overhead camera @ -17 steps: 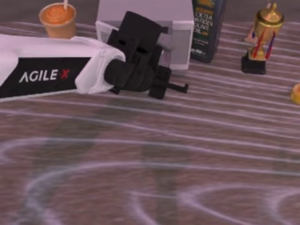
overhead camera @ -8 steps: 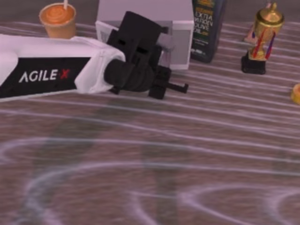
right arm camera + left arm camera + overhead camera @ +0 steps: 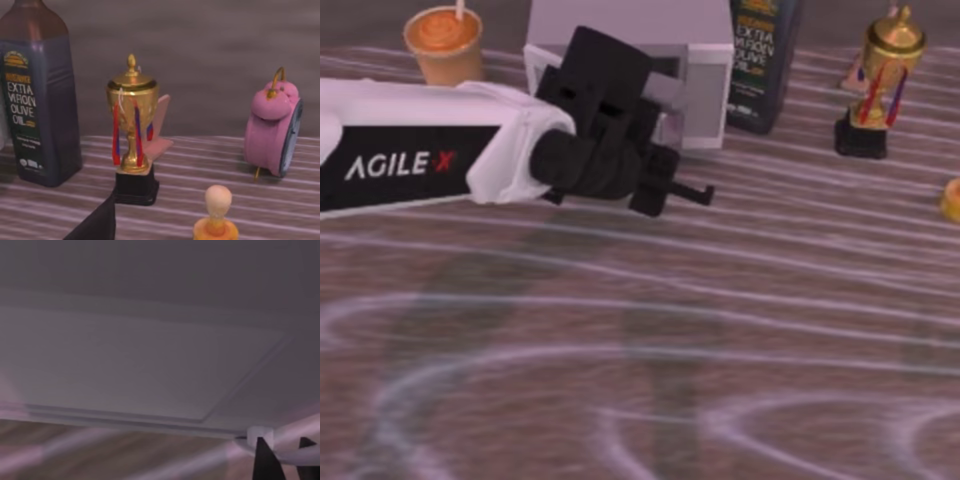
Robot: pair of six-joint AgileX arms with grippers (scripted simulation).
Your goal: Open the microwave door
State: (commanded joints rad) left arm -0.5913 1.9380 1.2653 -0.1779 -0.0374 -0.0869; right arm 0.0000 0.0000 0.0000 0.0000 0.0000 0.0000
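The microwave point(image 3: 630, 40) sits at the far side of the table point(image 3: 640, 350), a bit left of the middle. The left arm reaches in from the left, and its black gripper point(image 3: 655, 120) is right up against the microwave door point(image 3: 692, 95), near the door's right edge. In the left wrist view the door's big grey window point(image 3: 130, 360) fills most of the picture, and two dark fingers point(image 3: 262, 460) sit on either side of the white handle point(image 3: 260, 434), a little apart. I cannot tell if they pinch it. An orange drink cup point(image 3: 442, 42) stands to the left of the microwave. A dark olive oil bottle point(image 3: 763, 60) stands just to its right, and a gold trophy point(image 3: 882, 80) farther right. The right wrist view also shows a pink alarm clock point(image 3: 274, 130).
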